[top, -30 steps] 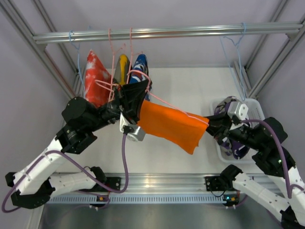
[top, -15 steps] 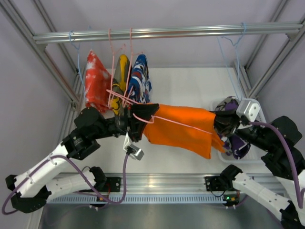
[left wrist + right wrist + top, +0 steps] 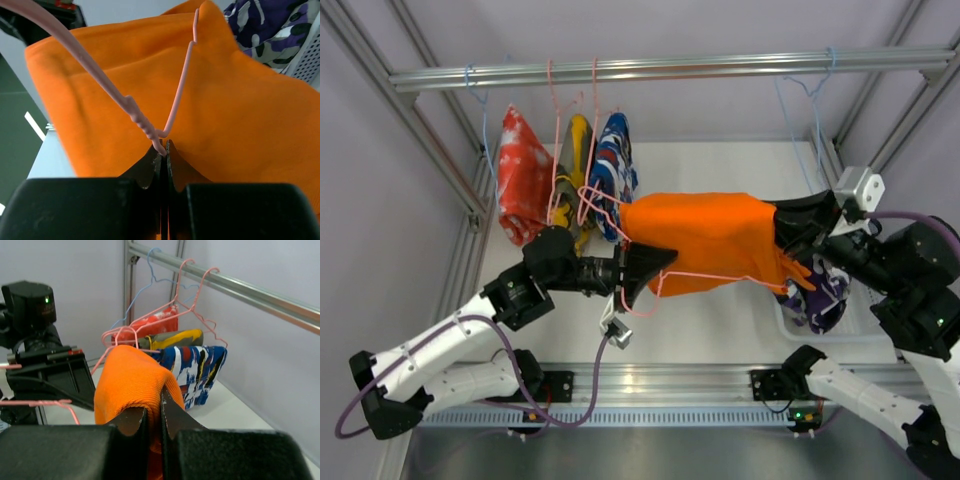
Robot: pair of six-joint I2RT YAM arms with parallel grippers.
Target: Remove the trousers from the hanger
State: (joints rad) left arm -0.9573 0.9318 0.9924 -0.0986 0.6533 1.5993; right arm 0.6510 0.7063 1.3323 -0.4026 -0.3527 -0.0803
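The bright orange trousers hang in the air over the table, draped on a pink wire hanger. My left gripper is shut on the hanger's twisted neck, in front of the cloth's left part. At the cloth's right end my right gripper is shut on a fold of the orange trousers. The purple, white and black camouflage trousers lie in the white basket under the right arm.
Far across the table, a metal rail carries a blue hanger with a red-and-white garment, and pink hangers with a yellow one and a blue patterned one. An empty blue hanger hangs at its right. Frame posts stand on both sides.
My left gripper has pulled the hanger away from the rail, toward me and to the right. My right gripper has risen.
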